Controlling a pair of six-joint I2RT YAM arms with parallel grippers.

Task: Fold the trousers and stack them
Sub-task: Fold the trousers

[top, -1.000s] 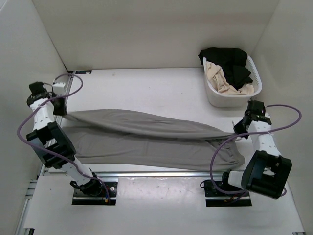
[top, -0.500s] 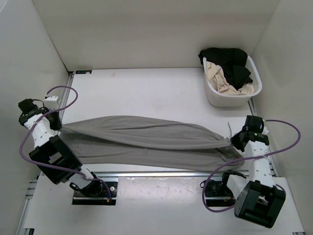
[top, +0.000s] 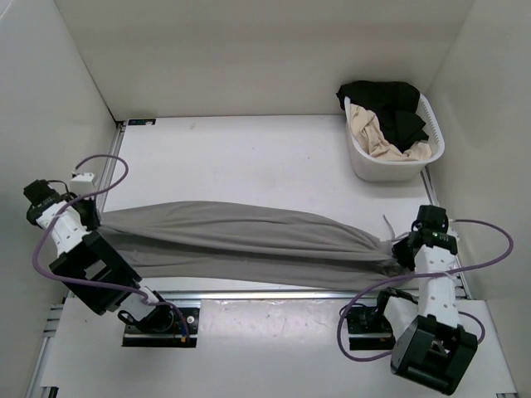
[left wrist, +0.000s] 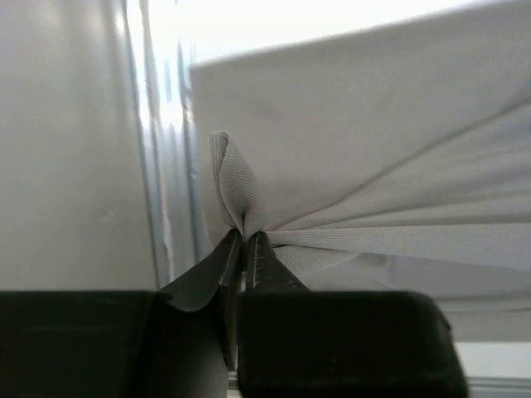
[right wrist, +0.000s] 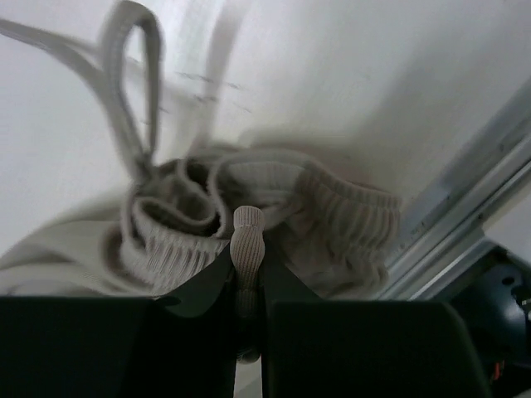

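Observation:
The taupe-grey trousers stretch in a long band across the near part of the table, from far left to far right. My left gripper is shut on the leg end; in the left wrist view a fold of the trousers is pinched at my left gripper. My right gripper is shut on the waist end; in the right wrist view the ribbed waistband of the trousers bunches round my right gripper, with a drawstring loop trailing beyond.
A white laundry basket at the back right holds a black garment and a beige-cream garment. White walls close in at left, right and back. A metal rail runs along the near table edge.
Both arms have pulled back toward the near edge, dragging the trousers nearer. The raised folded edge has come down and the cloth now lies in a narrower, tauter band.

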